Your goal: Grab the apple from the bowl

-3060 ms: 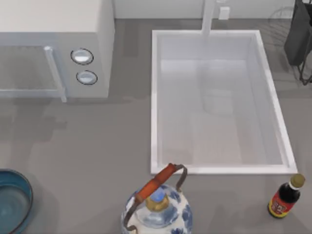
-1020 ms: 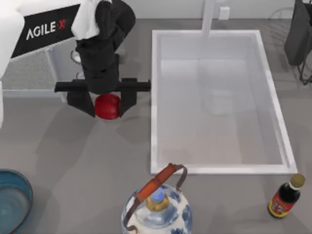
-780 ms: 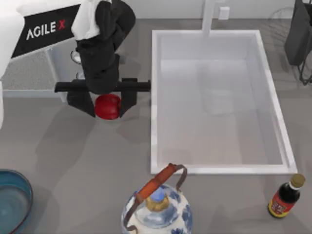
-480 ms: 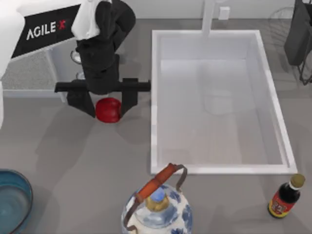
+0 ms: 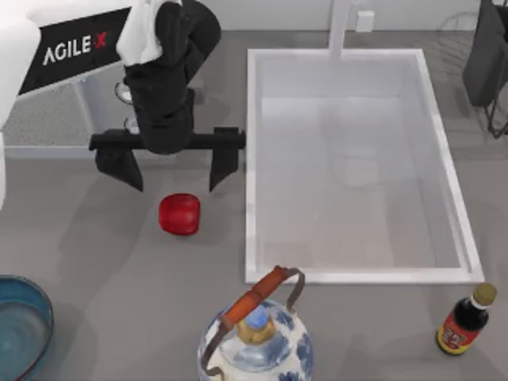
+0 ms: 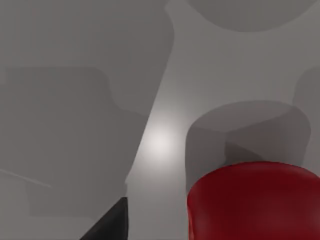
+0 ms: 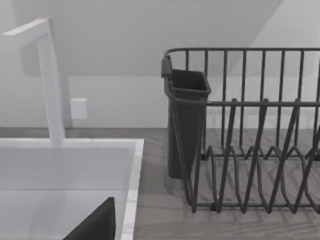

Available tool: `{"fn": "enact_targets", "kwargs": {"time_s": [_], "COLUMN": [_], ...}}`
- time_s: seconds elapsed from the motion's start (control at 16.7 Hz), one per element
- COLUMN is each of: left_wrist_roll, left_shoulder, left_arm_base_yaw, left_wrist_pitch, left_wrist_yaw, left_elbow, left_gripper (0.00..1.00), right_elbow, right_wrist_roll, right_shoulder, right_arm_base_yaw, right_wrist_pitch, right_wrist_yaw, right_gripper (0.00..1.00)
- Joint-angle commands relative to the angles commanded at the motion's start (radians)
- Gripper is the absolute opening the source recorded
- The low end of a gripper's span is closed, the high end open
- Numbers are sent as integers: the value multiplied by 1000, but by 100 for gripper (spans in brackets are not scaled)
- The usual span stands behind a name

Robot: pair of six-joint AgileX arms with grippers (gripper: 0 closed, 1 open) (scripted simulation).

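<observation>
The red apple (image 5: pixel 179 213) lies on the grey counter, left of the sink and free of any grip. My left gripper (image 5: pixel 170 170) hangs just above and behind it, open, with its black fingers (image 5: pixel 120 168) spread wide and nothing between them. In the left wrist view the apple (image 6: pixel 255 202) sits close below, beside one dark fingertip (image 6: pixel 112 225). The blue glass bowl (image 5: pixel 22 327) stands at the counter's front left corner, far from the apple. My right gripper (image 7: pixel 95 225) is out of the top view, facing the dish rack from a distance.
A white sink (image 5: pixel 252 159) with a faucet (image 5: pixel 340 28) takes up the middle right. A blue-and-white kettle (image 5: pixel 255 341) stands at the front centre, a sauce bottle (image 5: pixel 463 321) at the front right. The microwave (image 5: pixel 48 119) is at the back left, a dish rack (image 7: pixel 245 130) at the back right.
My left gripper was shut on the apple and has opened. The apple has dropped from between the fingers onto the counter, a little toward the front.
</observation>
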Motion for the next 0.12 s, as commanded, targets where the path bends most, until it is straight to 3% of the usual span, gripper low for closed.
{"fn": "enact_targets", "kwargs": {"time_s": [0.12], "left_wrist_roll": [0], "left_shoulder": [0], "left_arm_base_yaw": [0], "left_wrist_pitch": [0], "left_wrist_yaw": [0], "left_elbow": [0], "left_gripper": [100], "right_elbow": [0], "right_wrist_roll": [0], "right_shoulder": [0], "right_arm_base_yaw": [0], "right_wrist_pitch": [0], "right_wrist_yaw": [0], "right_gripper": [100]}}
